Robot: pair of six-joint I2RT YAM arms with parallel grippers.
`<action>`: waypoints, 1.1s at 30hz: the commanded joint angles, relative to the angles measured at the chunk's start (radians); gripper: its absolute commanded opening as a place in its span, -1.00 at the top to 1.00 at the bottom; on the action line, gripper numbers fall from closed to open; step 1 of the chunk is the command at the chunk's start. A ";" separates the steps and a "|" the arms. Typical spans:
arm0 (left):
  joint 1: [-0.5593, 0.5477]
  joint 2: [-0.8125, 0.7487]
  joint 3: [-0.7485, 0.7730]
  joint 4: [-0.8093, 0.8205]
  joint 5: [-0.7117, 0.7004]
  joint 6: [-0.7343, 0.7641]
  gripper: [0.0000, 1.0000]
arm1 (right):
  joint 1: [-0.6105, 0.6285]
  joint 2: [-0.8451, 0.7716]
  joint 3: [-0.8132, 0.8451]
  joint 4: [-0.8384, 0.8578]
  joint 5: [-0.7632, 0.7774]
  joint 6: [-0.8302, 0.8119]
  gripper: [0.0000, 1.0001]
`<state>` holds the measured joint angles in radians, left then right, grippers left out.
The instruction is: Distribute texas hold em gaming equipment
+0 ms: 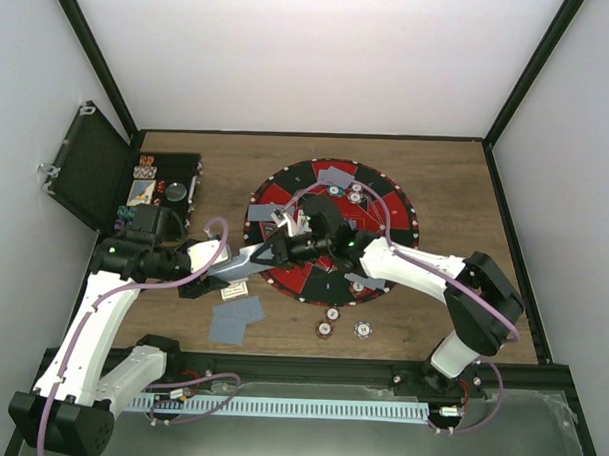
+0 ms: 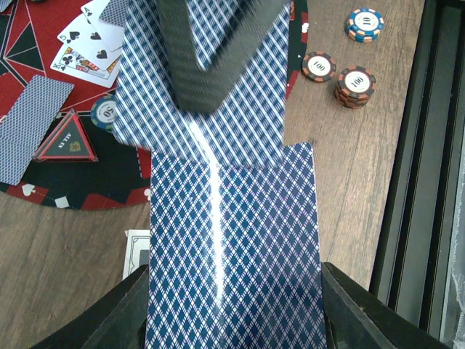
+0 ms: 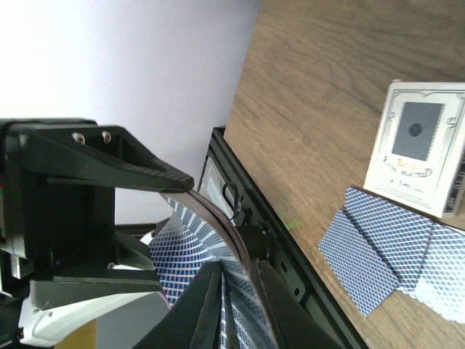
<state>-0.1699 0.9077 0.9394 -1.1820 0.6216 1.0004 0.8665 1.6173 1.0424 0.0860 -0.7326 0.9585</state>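
Handover over the felt: a sheaf of blue-checked playing cards [image 2: 232, 247] is held above the near-left edge of the round red-and-black felt mat [image 1: 390, 216]. It is gripped from both ends. The jaws of the left gripper [image 1: 245, 258] are clamped on one end, and those of the right gripper [image 1: 282, 247] are pinched on the other. More loose blue-backed cards [image 1: 236, 321] and a few striped round poker chips [image 1: 324, 331] are laid on the brown wooden worktop [image 1: 456, 173], between the mat and the arms' bases.

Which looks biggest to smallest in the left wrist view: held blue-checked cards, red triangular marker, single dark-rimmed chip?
1. blue-checked playing cards, inflated by nearness to camera
2. red triangular marker
3. single dark-rimmed round chip
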 commanded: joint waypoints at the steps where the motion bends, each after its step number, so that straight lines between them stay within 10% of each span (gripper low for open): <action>1: 0.000 -0.010 -0.013 0.022 0.044 0.021 0.90 | -0.058 -0.055 -0.031 -0.074 0.054 -0.032 0.78; 12: 0.032 0.045 -0.089 0.089 -0.087 0.035 0.92 | -0.402 -0.162 -0.091 -0.243 0.062 -0.188 0.82; 25: 0.406 0.200 -0.163 0.129 -0.098 0.270 0.92 | -0.659 0.047 -0.031 -0.300 0.079 -0.336 0.86; 33: 0.511 0.264 -0.263 0.187 -0.129 0.372 0.92 | -0.490 0.053 -0.083 -0.280 0.083 -0.390 0.04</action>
<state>0.3111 1.1690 0.7101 -1.0374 0.4740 1.2850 0.3031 1.6691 0.9764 -0.2104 -0.6258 0.6079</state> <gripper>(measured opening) 0.544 0.391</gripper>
